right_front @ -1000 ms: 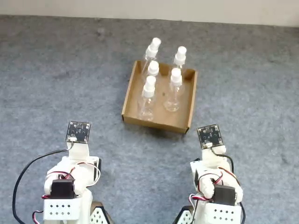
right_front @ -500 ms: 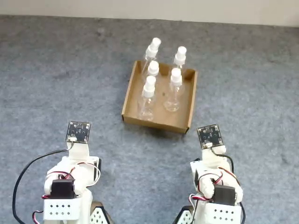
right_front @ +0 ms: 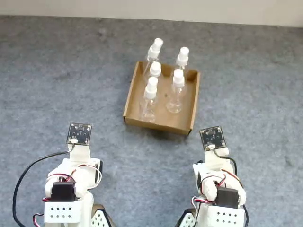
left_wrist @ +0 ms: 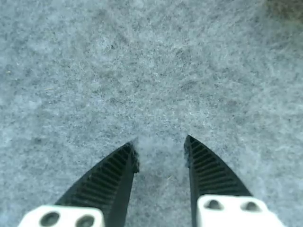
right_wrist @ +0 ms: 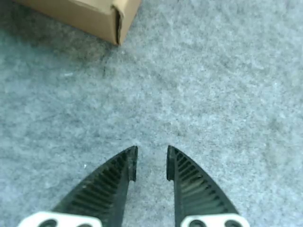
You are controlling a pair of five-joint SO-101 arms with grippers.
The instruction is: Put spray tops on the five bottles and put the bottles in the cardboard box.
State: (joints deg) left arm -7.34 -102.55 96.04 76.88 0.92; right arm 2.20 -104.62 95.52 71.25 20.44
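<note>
Bottles boxed, arms idle: we see nothing shift across the last second.

All five bottles (right_front: 147, 108) stand upright inside the cardboard box (right_front: 156, 124), each wearing a white spray top (right_front: 151, 88), at the middle of the grey carpet (right_front: 57, 85) and well apart from both arms. On the near side, the left gripper (left_wrist: 160, 144) and the right gripper (right_wrist: 151, 150) hang over bare carpet, jaws parted a little, the left one wider, with nothing between them. With box, bottles and arms unmoved, we judge the task complete.

White arms (right_front: 71, 187); black cables (right_front: 17, 189); black ridged hands (left_wrist: 160, 146) (right_wrist: 151, 156).
</note>
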